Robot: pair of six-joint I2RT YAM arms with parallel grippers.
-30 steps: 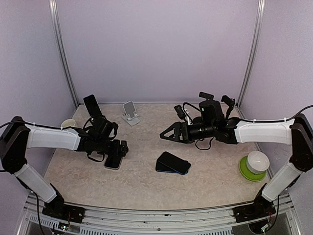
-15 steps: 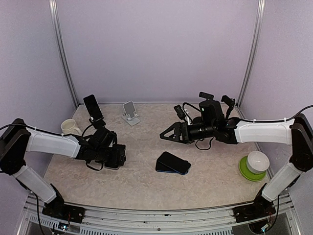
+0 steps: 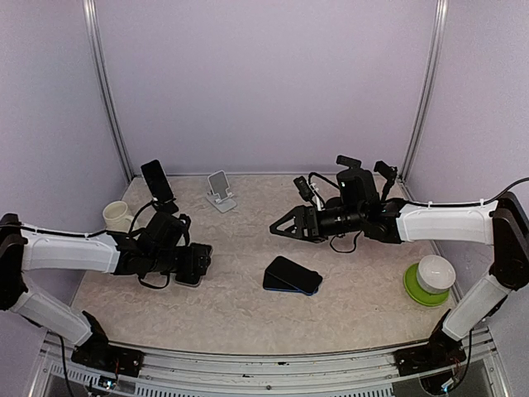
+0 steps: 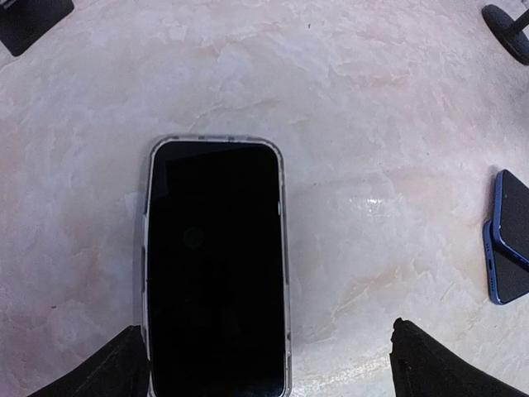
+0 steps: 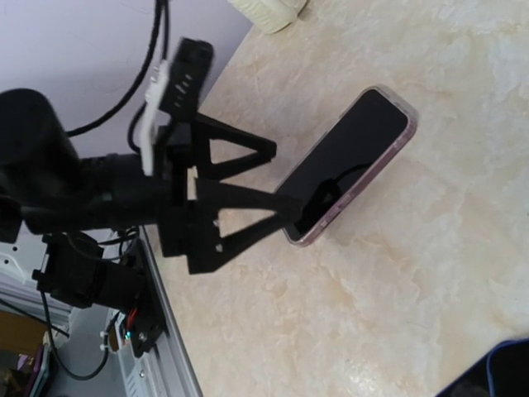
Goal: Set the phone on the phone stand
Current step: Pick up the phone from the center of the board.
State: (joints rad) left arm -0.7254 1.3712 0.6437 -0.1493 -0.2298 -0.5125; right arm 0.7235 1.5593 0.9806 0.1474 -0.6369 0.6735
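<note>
A phone in a clear case (image 4: 215, 265) lies flat, screen up, on the marbled table at the left; it also shows in the top view (image 3: 189, 280) and the right wrist view (image 5: 355, 153). My left gripper (image 3: 195, 261) hovers over its near end, open: one finger (image 4: 116, 368) is by the phone's left edge, the other (image 4: 438, 368) is well off to its right. The white phone stand (image 3: 220, 192) stands empty at the back. My right gripper (image 3: 281, 227) is open and empty above the table's middle, pointing left.
A black stand holding a dark phone (image 3: 156, 180) is at the back left, with a cream cup (image 3: 116, 217) near it. Two stacked blue phones (image 3: 292, 276) lie at the centre. A white bowl on a green plate (image 3: 430, 281) sits at the right.
My left arm has swung lower and nearer the front edge, uncovering the cup, while its gripper stays over the phone. The right arm has not moved.
</note>
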